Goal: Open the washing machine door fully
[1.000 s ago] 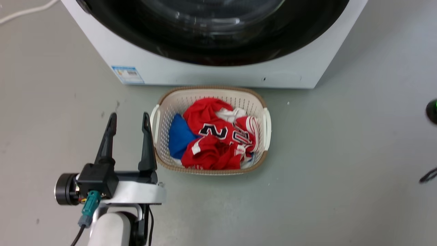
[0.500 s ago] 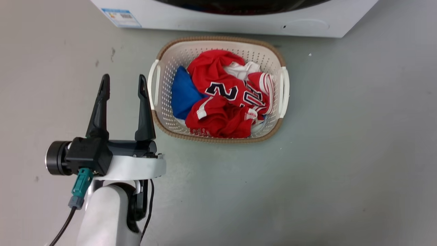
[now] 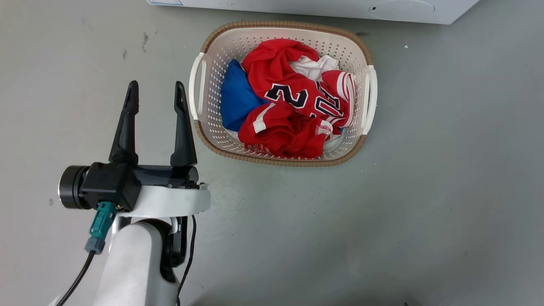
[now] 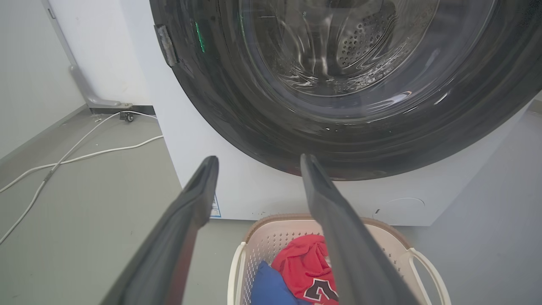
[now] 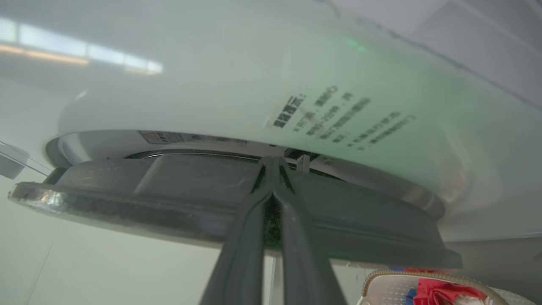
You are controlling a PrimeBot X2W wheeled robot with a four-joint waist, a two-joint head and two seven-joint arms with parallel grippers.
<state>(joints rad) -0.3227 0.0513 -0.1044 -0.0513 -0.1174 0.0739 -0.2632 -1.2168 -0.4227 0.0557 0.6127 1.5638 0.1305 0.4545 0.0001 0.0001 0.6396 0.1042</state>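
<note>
Your head camera has tipped down, so the washing machine (image 3: 323,6) now sits at its top edge. The right gripper (image 5: 271,163) is clenched, tips at the rim of the washing machine door (image 5: 169,190), perhaps hooked behind it. The left gripper (image 3: 157,87) is splayed and empty. The pull is still to do.

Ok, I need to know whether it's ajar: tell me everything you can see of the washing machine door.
The washing machine door is a large round glossy black disc with a bulging clear glass centre, the perforated drum visible through it. A small grey fitting sits on its rim. Seen edge-on in the right wrist view, a narrow dark gap shows between it and the white washing machine, and the right pincer, shut, has its tips at that rim.
</note>
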